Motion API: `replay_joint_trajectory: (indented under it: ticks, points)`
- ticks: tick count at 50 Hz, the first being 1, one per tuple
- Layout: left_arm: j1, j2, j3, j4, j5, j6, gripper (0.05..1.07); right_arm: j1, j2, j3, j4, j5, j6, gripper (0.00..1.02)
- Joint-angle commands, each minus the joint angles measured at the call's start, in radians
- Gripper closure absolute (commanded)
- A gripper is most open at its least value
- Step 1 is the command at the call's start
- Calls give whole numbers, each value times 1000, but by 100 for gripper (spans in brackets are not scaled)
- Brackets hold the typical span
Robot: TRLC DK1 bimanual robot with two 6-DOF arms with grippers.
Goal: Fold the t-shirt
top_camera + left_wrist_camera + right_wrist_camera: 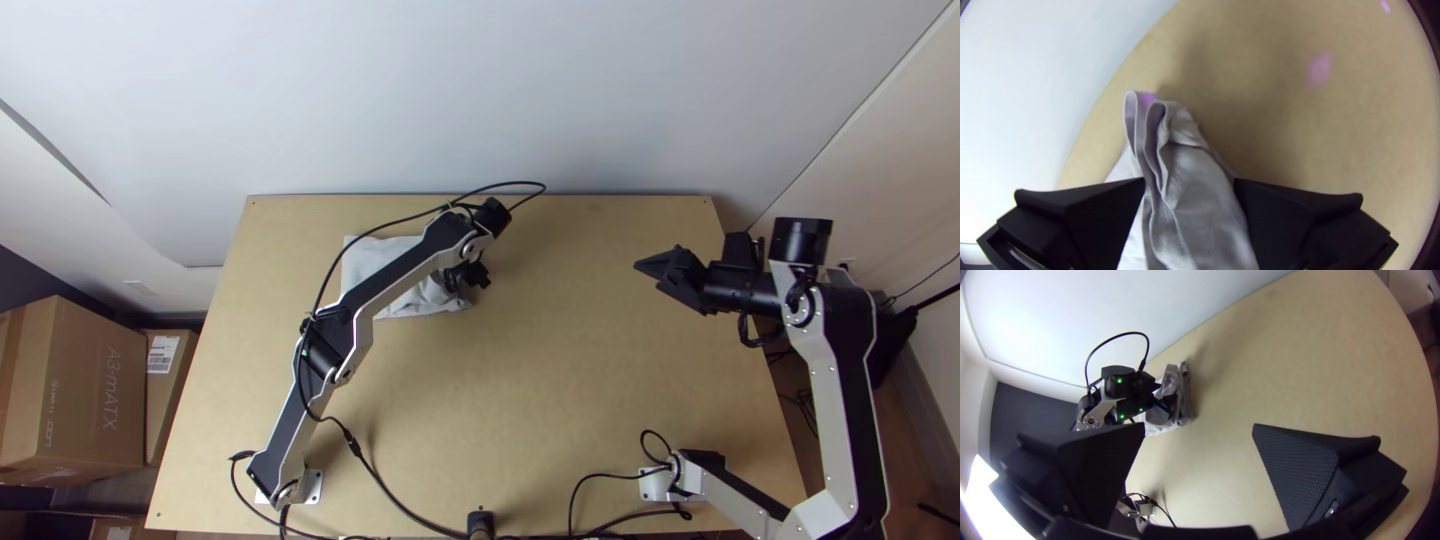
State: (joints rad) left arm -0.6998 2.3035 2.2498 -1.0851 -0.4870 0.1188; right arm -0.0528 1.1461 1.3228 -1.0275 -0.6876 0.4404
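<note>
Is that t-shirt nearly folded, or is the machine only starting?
Partway, I'd say. The t-shirt already lies gathered small, in layers. Its ruffled end sits between the parted fingers of the left pincer; whether gripped, I can't tell. Probably left: flattening that end.

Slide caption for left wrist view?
Left gripper, open, straddling layered folds of the grey t-shirt on the wooden table.
</note>
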Motion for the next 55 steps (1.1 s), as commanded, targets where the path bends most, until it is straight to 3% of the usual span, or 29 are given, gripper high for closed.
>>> replay_joint_trajectory:
  ticks: [1,8,15,17,19,22,29,45,55]
  points:
    - [-9,-23,56,17,-1,-45,10,93,64,-27,55,25,32,3]
    - [19,-72,57,16,10,-80,10,257,164,-34,124,76,34,3]
    - [98,-150,54,7,45,-131,10,347,231,-48,231,97,27,3]
    - [125,-179,53,-6,82,-145,10,344,242,-71,279,95,41,3]
    - [152,-207,53,-18,110,-157,10,364,265,-119,362,91,100,3]
    - [183,-251,51,-47,145,-171,10,403,300,-155,452,94,110,3]
    - [241,-360,-1,-84,203,-197,10,490,386,-102,466,100,104,3]
    - [312,-541,-56,-139,255,-260,10,562,672,75,454,100,6,3]
    - [372,-624,-87,-176,274,-269,10,587,834,274,454,100,4,3]
